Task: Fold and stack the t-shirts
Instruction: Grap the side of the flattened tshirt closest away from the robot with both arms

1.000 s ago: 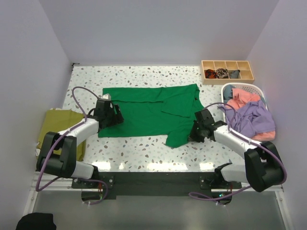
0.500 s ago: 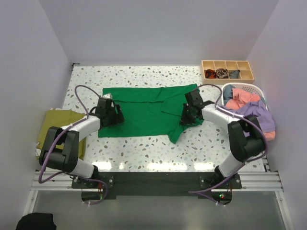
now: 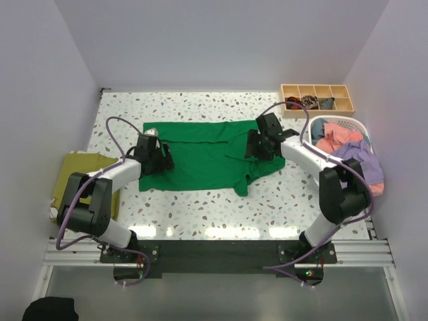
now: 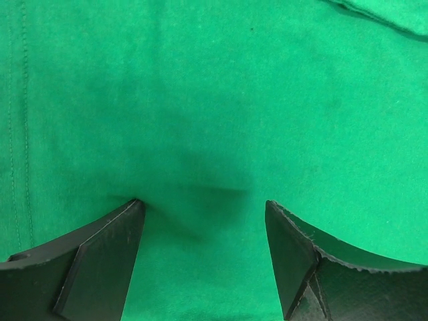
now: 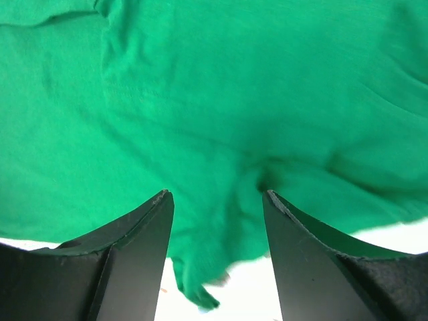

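Note:
A large bright green t-shirt [image 3: 200,157] lies spread on the speckled table, its right side bunched and folded inward. My left gripper [image 3: 155,158] hovers open over the shirt's left part; in the left wrist view flat green cloth [image 4: 214,100] fills the space under the left gripper [image 4: 204,204]. My right gripper [image 3: 257,144] is open above the folded right side; in the right wrist view the right gripper [image 5: 217,194] has rumpled green cloth [image 5: 214,87] and a loose hem below its spread jaws. An olive-yellow t-shirt [image 3: 77,175] lies at the table's left edge.
A white slatted basket [image 3: 341,119] at the right holds coral-pink [image 3: 338,139], lavender [image 3: 354,164] and blue [image 3: 318,128] shirts. A wooden compartment tray [image 3: 317,99] with small dark fabric pieces sits at the back right. White walls close in the table on three sides.
My right gripper carried the shirt's lower right part up and to the left onto the shirt, then opened and let it go. The left arm has barely moved.

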